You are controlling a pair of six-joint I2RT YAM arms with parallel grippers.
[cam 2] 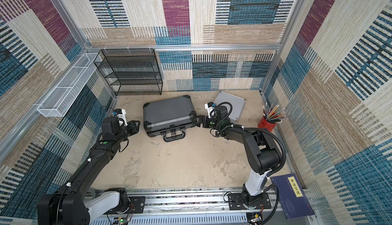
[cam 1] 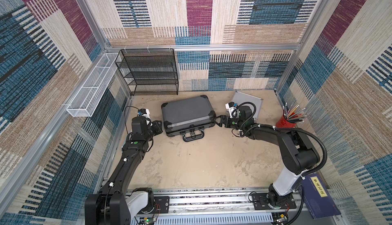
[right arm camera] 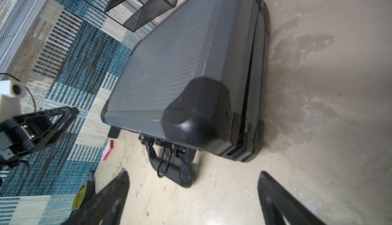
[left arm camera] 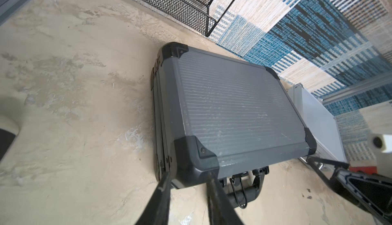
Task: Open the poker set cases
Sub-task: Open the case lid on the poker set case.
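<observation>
The sandy worktop (cam 1: 201,160) carries two cases. At its back left hangs a black mesh rack (cam 1: 148,71), shelves too dark to read. Before it lies the dark grey case (cam 1: 186,111), lid down, contents hidden. The silver case (cam 2: 230,105) sits to its right, largely covered by the right arm (cam 1: 265,130); whether it lies flat I cannot tell. A red pot (cam 1: 283,123) holds pencils (cam 1: 293,112). The right end effector (right arm camera: 193,173) gapes wide at the grey case's near right corner; the left end effector (left arm camera: 188,175), fingers (left arm camera: 163,192) narrowly parted, grips nothing beside the near left corner.
</observation>
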